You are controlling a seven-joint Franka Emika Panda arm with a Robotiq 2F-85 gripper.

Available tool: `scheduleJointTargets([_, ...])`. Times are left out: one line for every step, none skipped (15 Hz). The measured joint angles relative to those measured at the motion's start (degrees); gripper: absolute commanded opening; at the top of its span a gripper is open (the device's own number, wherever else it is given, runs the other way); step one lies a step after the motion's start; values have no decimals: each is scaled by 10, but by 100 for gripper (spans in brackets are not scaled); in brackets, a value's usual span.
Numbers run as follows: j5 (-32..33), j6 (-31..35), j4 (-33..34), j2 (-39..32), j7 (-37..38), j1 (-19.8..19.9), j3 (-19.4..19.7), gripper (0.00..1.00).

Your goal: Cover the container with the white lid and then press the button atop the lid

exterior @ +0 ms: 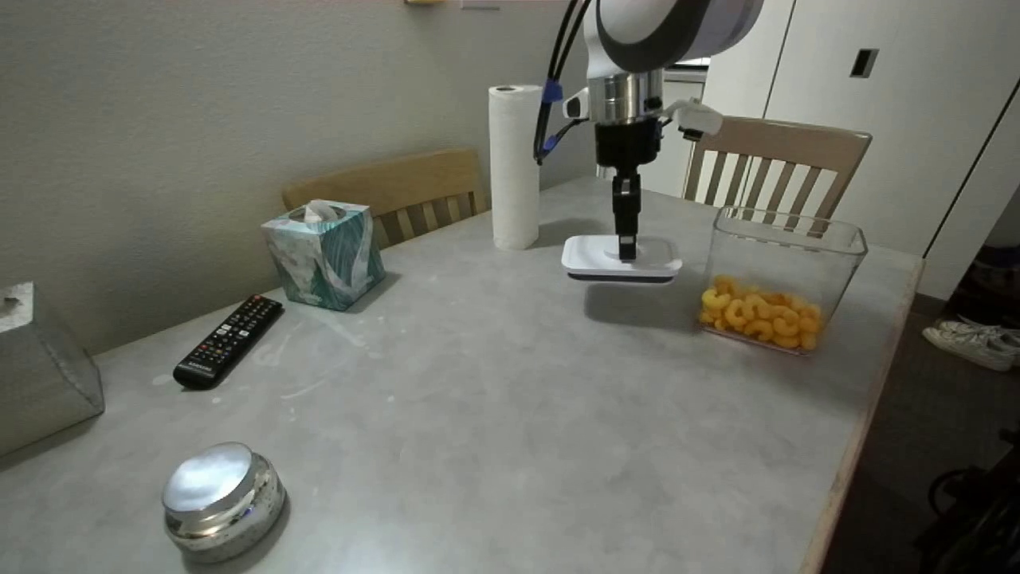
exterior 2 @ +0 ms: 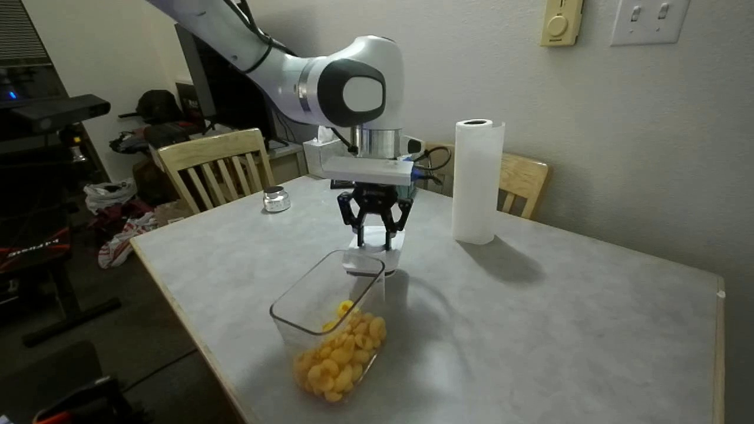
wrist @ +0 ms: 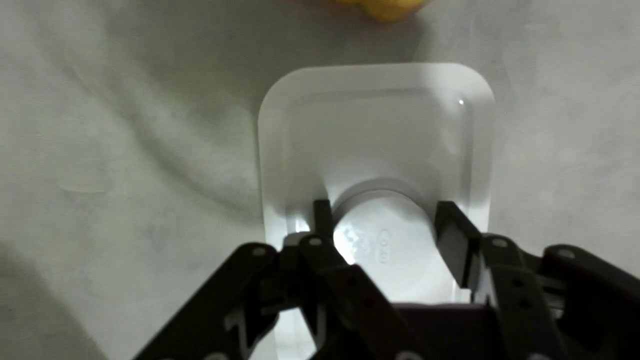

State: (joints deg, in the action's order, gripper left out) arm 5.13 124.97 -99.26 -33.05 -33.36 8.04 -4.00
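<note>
A: Position of the white lid (exterior: 588, 255)?

B: Suspended above the table (exterior: 478, 430), roughly level. In an exterior view it hangs left of the container (exterior: 777, 263), near but apart; in an exterior view it shows on the far side of the container (exterior 2: 312, 341).

A: And the gripper (exterior 2: 374, 241)?

B: Narrowed around the button (wrist: 385, 245), the pale raised disc on the lid, with one of its fingers (wrist: 452, 240) at either side. The lid hangs from this grip.

A: Which step does this represent?

B: By judgement, the carry within the first step, covering. The container stands upright, mouth uncovered, yellow snack pieces (exterior: 761, 315) in its lower part; the press belongs to a later stage.

A: What does the next move call for?

B: Probably lift before travel: the lid appears lower than the rim, so a direct slide right would likely strike the wall. Then centring above the mouth, squaring the corners, lowering. Only after seating should the fingers release the button and push it down from above.

A: The surroundings?

B: A paper towel roll (exterior: 514, 167), upright, left of the lid and farther off; a silver jar (exterior: 223, 502) at near left, well apart from the likely path.
</note>
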Motion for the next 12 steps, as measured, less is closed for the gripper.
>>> scheduleJointTargets([0,-11,0,9,-1,0,0,28])
scheduleJointTargets([0,-23,0,18,-4,0,0,28])
scheduleJointTargets([-1,-32,0,28,-8,0,0,28])
scheduleJointTargets([-2,-41,-1,36,-13,0,0,28])
scheduleJointTargets([-3,-47,-1,46,-21,0,-1,28])
scheduleJointTargets([-5,-52,-2,56,-29,0,-1,28])
scheduleJointTargets([-6,-59,-3,66,-40,0,-1,28])
scheduleJointTargets([-6,-63,-4,76,-52,0,-1,28])
scheduleJointTargets([-9,-64,-7,87,-68,0,-1,28])
scheduleJointTargets([-13,-64,-9,94,-87,0,-2,53])
scheduleJointTargets([-14,-64,-9,98,-89,0,-1,53])
scheduleJointTargets([-14,-64,-9,97,-88,-1,-1,53])
